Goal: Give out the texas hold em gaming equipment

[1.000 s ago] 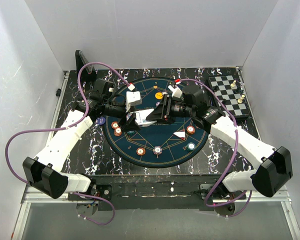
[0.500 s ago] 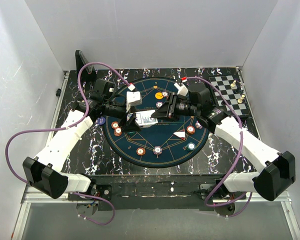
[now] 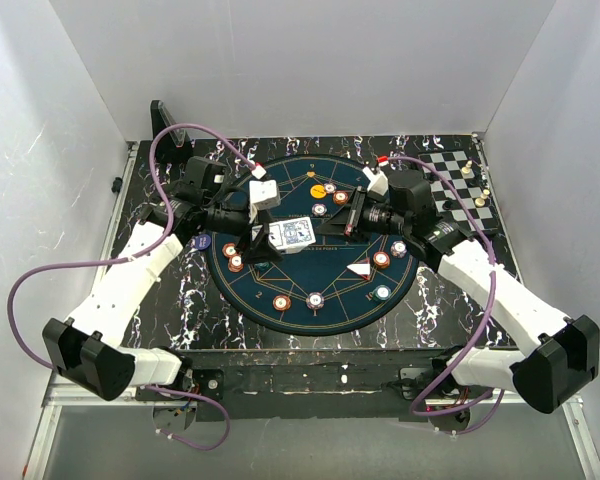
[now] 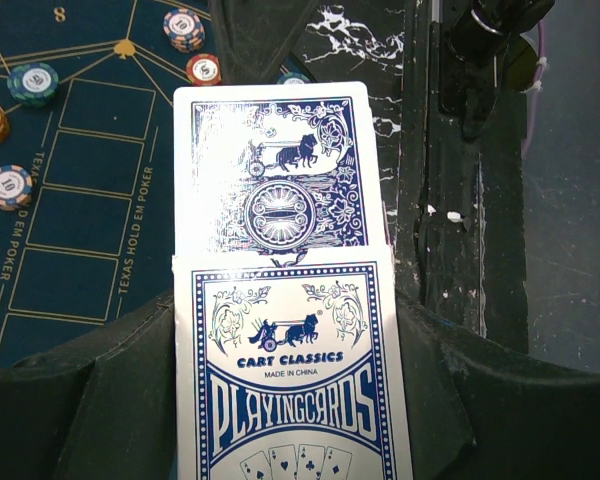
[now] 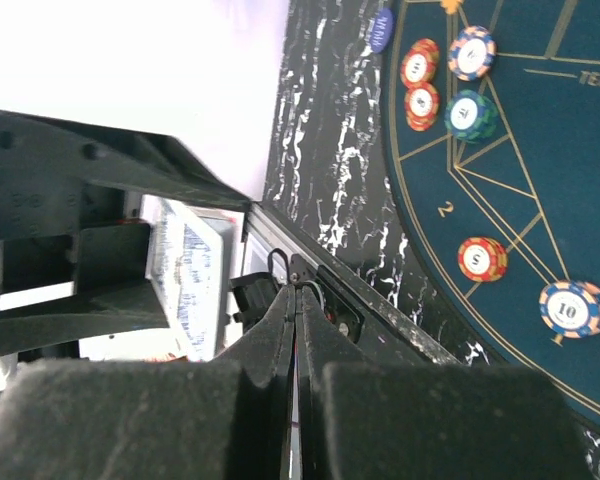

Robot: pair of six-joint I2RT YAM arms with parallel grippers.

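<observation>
My left gripper (image 3: 272,238) is shut on a blue-and-white playing-card box (image 4: 290,380), held above the middle of the round dark-blue mat (image 3: 330,285). A blue-backed card (image 4: 280,170) sticks halfway out of the box's end. My right gripper (image 3: 328,226) reaches in from the right, its jaws pressed together on nothing, clear of that card; in the right wrist view the box shows to the left of the closed pads (image 5: 280,330). Striped poker chips (image 3: 381,259) lie around the mat, with a red-white triangle marker (image 3: 360,269), a yellow disc (image 3: 319,190) and a blue disc (image 3: 203,241).
A black-and-white chessboard (image 3: 460,190) with small pieces lies at the back right of the marbled black table (image 3: 170,300). White walls close in the back and both sides. Purple cables loop over both arms.
The right gripper has closed from half open to shut and drawn back to the right. The card now stands out of the box. The left gripper holds the box about where it was.
</observation>
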